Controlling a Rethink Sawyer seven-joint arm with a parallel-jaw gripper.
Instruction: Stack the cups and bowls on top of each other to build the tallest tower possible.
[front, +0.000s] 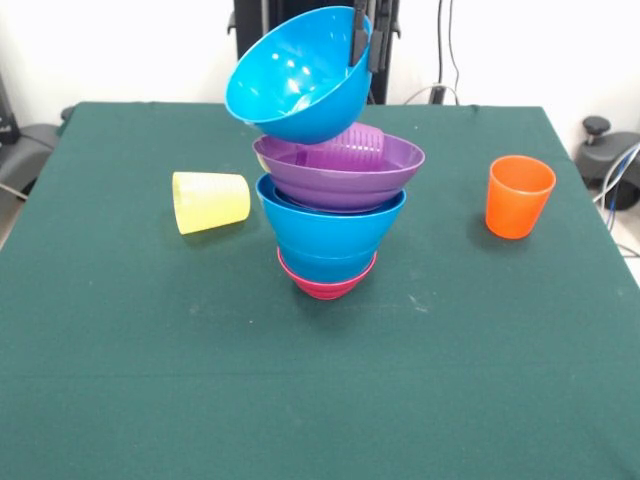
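The tower stands mid-table: a magenta bowl (326, 287) at the base, a blue bowl (330, 232) on it, then a wide purple bowl (335, 180) with a purple cup (358, 143) lying in it. My gripper (367, 40) comes down from the top edge and is shut on the right rim of a large blue bowl (295, 85). That bowl hangs tilted, its opening facing the camera, just above the purple bowl. A yellow cup (210, 202) lies on its side left of the tower. An orange cup (519, 196) stands upright at the right. No yellow-orange bowl shows.
The green table cloth (150, 380) runs to all sides of the tower. The black pedestal (250, 25) is behind the table. Cables and a black base (612, 170) lie off the table's right edge.
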